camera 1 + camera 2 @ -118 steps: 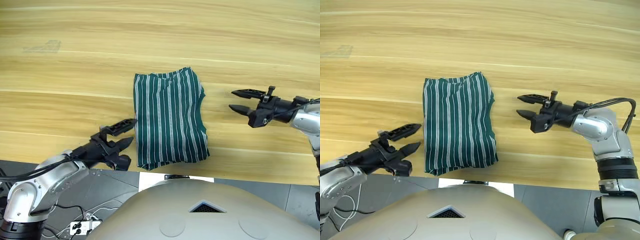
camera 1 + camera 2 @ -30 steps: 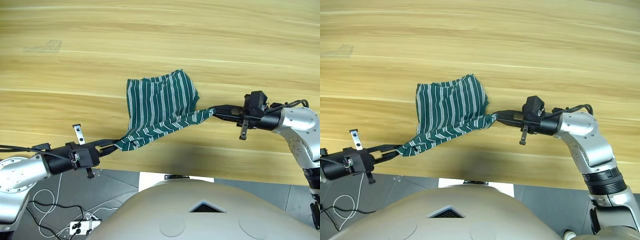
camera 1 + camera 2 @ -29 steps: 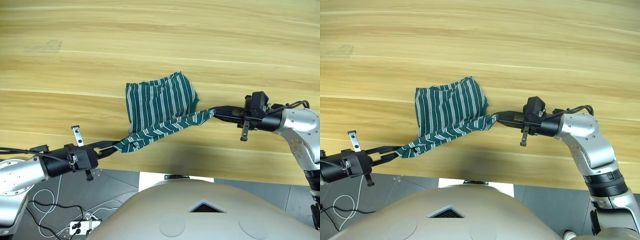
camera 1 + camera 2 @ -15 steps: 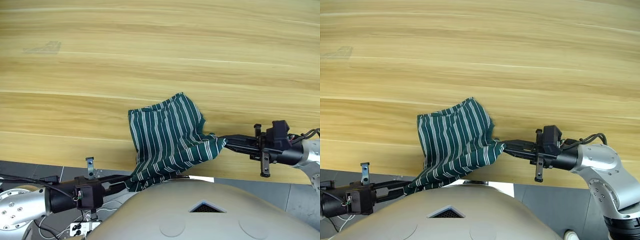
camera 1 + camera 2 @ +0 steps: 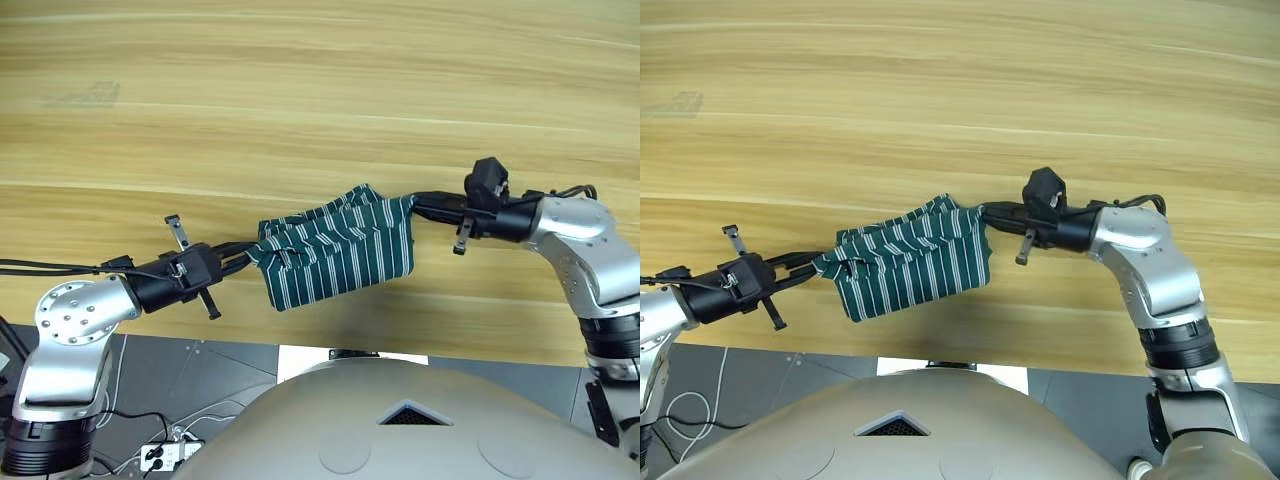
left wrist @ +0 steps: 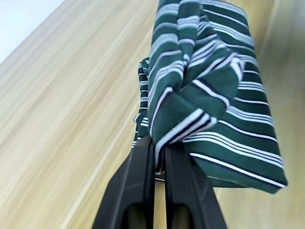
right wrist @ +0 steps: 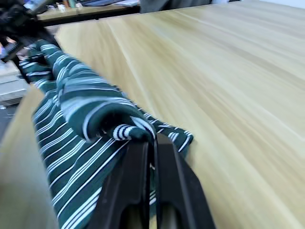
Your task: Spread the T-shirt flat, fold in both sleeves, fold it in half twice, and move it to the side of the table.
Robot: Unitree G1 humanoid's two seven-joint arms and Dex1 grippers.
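Observation:
The green T-shirt with white stripes (image 5: 335,250) hangs folded between my two grippers, lifted over the near part of the wooden table (image 5: 300,90). My left gripper (image 5: 250,252) is shut on its left corner; the left wrist view shows the black fingers (image 6: 143,181) pinching bunched fabric (image 6: 200,90). My right gripper (image 5: 415,203) is shut on the upper right corner; the right wrist view shows its fingers (image 7: 143,181) clamped on a fold of the T-shirt (image 7: 86,124). The cloth droops in a short flap below the line between the grippers.
The table's near edge (image 5: 470,350) runs just below the shirt, with dark floor and cables (image 5: 160,440) beyond it at the lower left. Bare wood stretches far behind the shirt.
Both grippers have carried the shirt up and away from the table's near edge. The right gripper has swung inward and the cloth now hangs in a shorter folded bundle between them.

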